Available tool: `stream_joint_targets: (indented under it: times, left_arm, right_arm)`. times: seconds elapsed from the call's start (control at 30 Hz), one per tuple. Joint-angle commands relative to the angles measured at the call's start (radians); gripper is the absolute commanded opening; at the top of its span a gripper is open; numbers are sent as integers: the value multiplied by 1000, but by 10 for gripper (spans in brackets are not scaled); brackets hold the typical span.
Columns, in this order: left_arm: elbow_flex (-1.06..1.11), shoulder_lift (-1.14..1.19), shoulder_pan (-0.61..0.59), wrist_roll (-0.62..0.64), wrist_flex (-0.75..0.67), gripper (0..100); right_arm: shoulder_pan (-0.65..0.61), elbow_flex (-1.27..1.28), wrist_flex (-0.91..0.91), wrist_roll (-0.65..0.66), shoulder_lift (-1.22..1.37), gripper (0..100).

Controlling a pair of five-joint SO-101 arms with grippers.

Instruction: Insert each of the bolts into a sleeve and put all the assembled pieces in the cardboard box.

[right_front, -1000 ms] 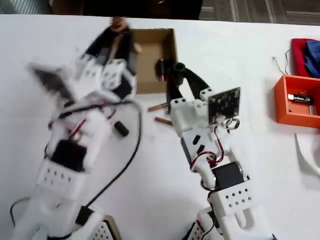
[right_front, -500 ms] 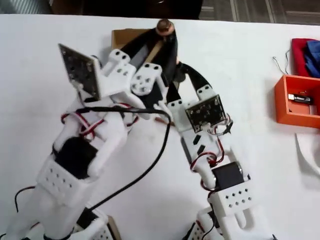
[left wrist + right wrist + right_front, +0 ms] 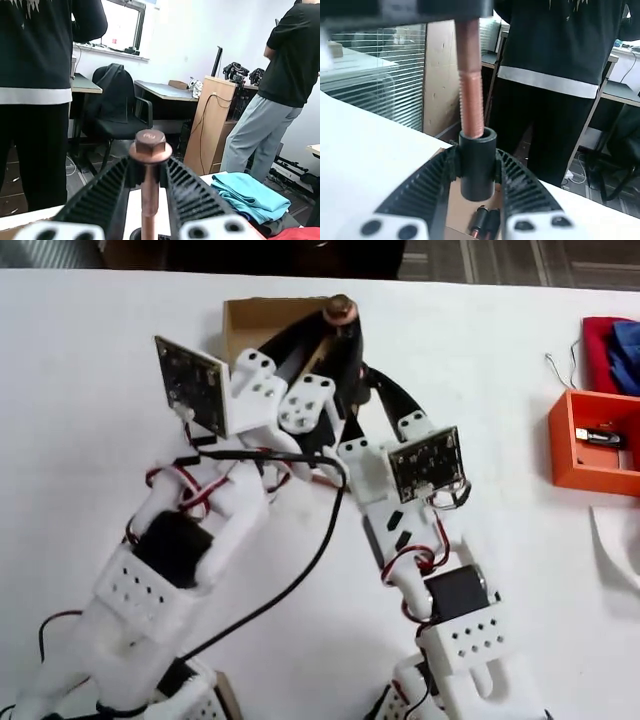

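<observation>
Bolt (image 3: 148, 192), pinched in my left gripper (image 3: 149, 164), hangs above the cardboard box (image 3: 245, 318), tip at the mouth of the sleeve (image 3: 478, 167) clamped in my right gripper (image 3: 477, 154). I should lower it straight and slowly, axes aligned.

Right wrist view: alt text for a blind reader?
The right hand grips a black sleeve upright, with the threaded end of a copper bolt at its opening. Under them sits the cardboard box with dark pieces inside.
</observation>
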Motion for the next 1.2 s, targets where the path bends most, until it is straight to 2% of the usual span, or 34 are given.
stream_joint_targets:
  times: [0.0, 0.2, 0.37, 1.17]
  left_arm:
    - [-15, -3, 9, -8, -35, 25]
    - [-10, -3, 9, -8, -38, 25]
    - [-7, -2, -17, -9, -114, 25]
    - [-7, 61, -32, -5, -110, 25]
  right_arm:
    - [-8, -9, -4, -12, -31, 23]
    - [-8, -9, -4, -14, -31, 23]
    - [-8, -9, -2, -14, -31, 23]
    - [-2, -11, 12, -15, -30, 23]
